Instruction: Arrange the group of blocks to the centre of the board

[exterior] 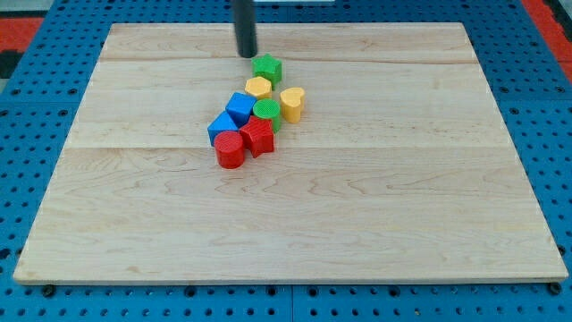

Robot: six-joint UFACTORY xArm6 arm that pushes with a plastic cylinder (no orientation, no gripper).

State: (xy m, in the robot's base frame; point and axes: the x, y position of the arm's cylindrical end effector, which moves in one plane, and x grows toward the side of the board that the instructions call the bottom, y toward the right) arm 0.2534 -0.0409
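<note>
My tip rests on the wooden board near the view's top, just up and left of the green star block. Below the star lies a tight cluster: a yellow hexagon-like block, a yellow heart block, a green round block, a blue cube, a second blue block, a red star-like block and a red cylinder. The cluster sits slightly left of and above the board's middle. The tip touches no block.
The board lies on a blue perforated table. An orange-red surface shows at the view's top left and top right corners.
</note>
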